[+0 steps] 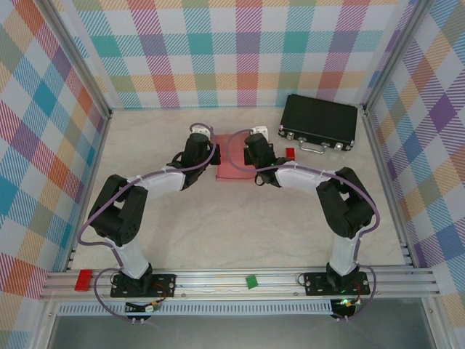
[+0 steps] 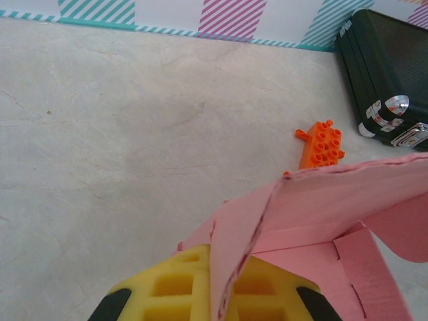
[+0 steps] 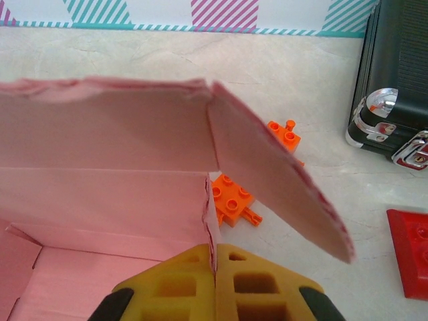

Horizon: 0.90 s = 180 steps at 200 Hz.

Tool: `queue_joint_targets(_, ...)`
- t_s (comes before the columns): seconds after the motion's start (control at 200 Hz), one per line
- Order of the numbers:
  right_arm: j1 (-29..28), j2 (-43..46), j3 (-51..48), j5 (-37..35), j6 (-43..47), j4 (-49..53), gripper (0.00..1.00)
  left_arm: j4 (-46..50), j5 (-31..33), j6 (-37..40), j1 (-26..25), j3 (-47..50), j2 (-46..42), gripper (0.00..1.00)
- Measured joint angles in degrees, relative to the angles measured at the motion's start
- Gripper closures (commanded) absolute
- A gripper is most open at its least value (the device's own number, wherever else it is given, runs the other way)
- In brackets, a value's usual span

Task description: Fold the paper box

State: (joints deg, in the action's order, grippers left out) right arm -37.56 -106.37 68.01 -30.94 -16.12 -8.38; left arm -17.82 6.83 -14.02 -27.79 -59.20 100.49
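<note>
Pink paper box [image 1: 232,164] mid-frame in top view, left gripper [image 2: 224,294] pinched tight on its left wall, right gripper [image 3: 215,284] clamped on its right wall, black case [image 1: 320,121] upper right.

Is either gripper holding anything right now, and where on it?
Both hold the paper box. The left gripper pinches the edge of a raised flap. The right gripper pinches an upright wall near its corner.

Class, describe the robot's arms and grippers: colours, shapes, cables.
The left arm and right arm have black joints, white links and a lilac cable looping along each. The left gripper and right gripper have yellow fingers with square recesses, black outer corners.
</note>
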Motion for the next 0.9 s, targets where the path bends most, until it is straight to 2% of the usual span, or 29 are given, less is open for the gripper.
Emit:
queue_joint_targets(0.445, -1.5, 0.0, -2.5, -3.8, -1.3, -3.0, 0.94, -1.8, 2.3, -1.5, -1.4, 1.6, -0.6, 0.97)
queue_joint_targets(0.9, -1.9, 0.0, -3.6, -4.7, -2.6, -4.5, 0.93, -3.4, 2.3, -4.9, -1.6, 2.8, -0.6, 0.92)
